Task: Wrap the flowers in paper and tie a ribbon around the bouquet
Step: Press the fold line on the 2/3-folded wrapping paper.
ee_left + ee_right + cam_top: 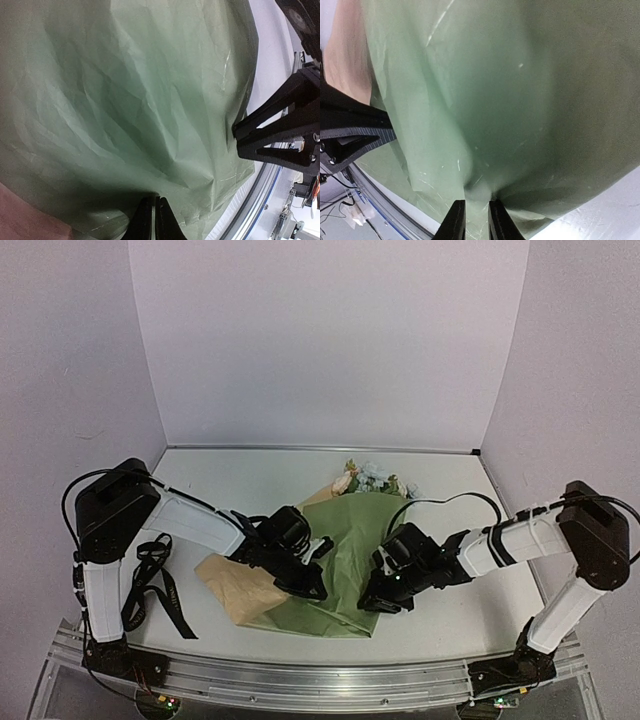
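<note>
The olive-green paper [345, 560] lies folded over the flowers [368, 478], whose pale blossoms peek out at its far end. Its tan face [240, 585] shows on the left. My left gripper [312, 585] is near the middle of the paper's near edge and my right gripper [375, 598] at its near right corner. In the left wrist view the left gripper [152, 197] is shut on a fold of the paper [150, 100]. In the right wrist view the right gripper [476, 202] is partly open, with puckered paper [510, 100] between its fingers. The black ribbon [165, 595] lies loose beside the left arm.
The aluminium rail [300, 680] runs along the table's near edge, just below both grippers. White walls close the back and sides. The right arm's fingers [280, 135] show in the left wrist view, close to the paper's edge.
</note>
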### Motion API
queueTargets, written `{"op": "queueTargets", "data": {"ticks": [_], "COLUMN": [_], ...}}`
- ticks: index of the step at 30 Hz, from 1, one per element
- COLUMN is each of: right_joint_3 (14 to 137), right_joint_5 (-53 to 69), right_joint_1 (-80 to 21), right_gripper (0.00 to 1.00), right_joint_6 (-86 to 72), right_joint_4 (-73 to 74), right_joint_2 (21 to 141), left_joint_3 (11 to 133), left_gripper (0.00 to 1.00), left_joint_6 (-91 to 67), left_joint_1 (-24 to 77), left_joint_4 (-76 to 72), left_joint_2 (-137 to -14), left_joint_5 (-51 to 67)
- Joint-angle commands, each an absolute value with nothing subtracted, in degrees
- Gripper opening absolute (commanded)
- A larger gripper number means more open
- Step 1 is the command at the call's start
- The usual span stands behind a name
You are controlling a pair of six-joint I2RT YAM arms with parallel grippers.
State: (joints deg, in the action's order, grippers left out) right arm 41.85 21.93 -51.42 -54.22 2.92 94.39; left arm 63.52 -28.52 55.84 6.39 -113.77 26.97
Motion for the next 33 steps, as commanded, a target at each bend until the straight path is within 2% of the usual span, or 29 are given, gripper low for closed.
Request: {"op": "queueTargets", "data": {"ticks": [1, 5, 23, 33], "right_joint_3": [43.51, 44.29, 48.23, 57.08], "right_joint_5": [21.21, 21.11, 23.68, 26.8], "right_joint_1": [-48.35, -46.03, -31.86, -23.6], "right_gripper": [0.19, 0.2, 0.18, 0.19], "right_joint_6": [-57.95, -59.75, -62.74, -63.66], "right_joint_4": [1.78, 0.61, -3.64, -3.54], "right_joint_2": [93.0, 94.01, 104.34, 110.67], "left_joint_3": [62.4, 62.43, 63.03, 63.55], "left_gripper": [0.03, 0.0, 0.0, 0.0], "left_joint_6": [-28.54, -28.13, -26.46, -25.45], "left_joint_1": [55.9, 55.88, 55.88, 55.8], "left_joint_4": [7.96, 8.8, 11.54, 12.96], "left_joint_2": [-115.75, -116.12, -116.77, -116.71], "left_joint_5": [23.35, 22.57, 21.29, 20.78]}}
